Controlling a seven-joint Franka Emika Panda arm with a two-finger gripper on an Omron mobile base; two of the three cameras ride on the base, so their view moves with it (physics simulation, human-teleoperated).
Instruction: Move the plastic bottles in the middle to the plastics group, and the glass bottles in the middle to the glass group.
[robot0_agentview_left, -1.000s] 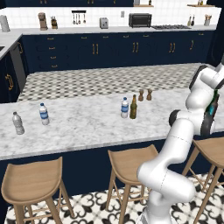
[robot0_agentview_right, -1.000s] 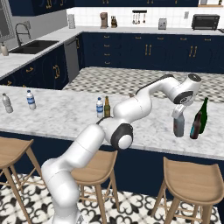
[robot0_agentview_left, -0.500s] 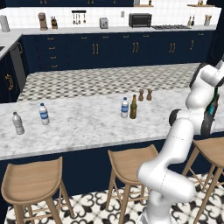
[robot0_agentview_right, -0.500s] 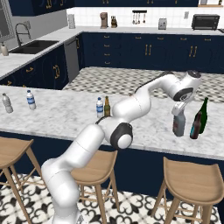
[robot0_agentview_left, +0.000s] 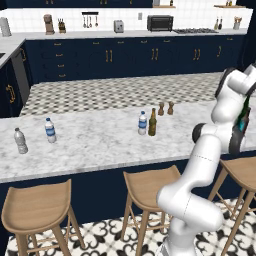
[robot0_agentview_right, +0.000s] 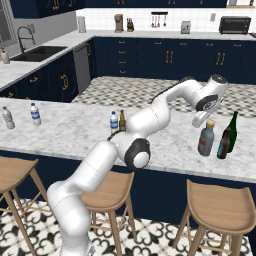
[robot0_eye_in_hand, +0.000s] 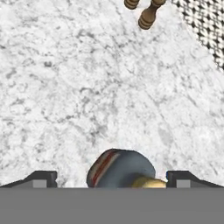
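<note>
Left base view: the desk (robot0_agentview_left: 100, 145) carries two plastic bottles at far left, both upright: a plain grey one (robot0_agentview_left: 20, 140) and a blue-label one (robot0_agentview_left: 50, 130), near each other. Mid-desk, a second labelled water bottle (robot0_agentview_left: 143, 122) stands upright just beside a slim brown bottle (robot0_agentview_left: 152, 122), neck up. Two small shakers (robot0_agentview_left: 165, 108) stand behind them. The arm covers the right end.

Right base view: the hand (robot0_agentview_right: 201, 119) hangs just above the tan cap of the squat bottle (robot0_agentview_right: 205, 139), which stands upright, long axis vertical, on the desk's right end, beside a dark brown bottle (robot0_agentview_right: 223, 143) and a tall green bottle (robot0_agentview_right: 232, 131). Three bottles there. A second ago the hand sat lower, around the squat bottle's neck; it has since lifted clear.

Hand view: fingertips (robot0_eye_in_hand: 40, 178) stand wide apart, nothing between them touching. The squat bottle's shoulder and cap show below, between the tips, seen from above. Two shakers sit at the top edge on marble.
</note>
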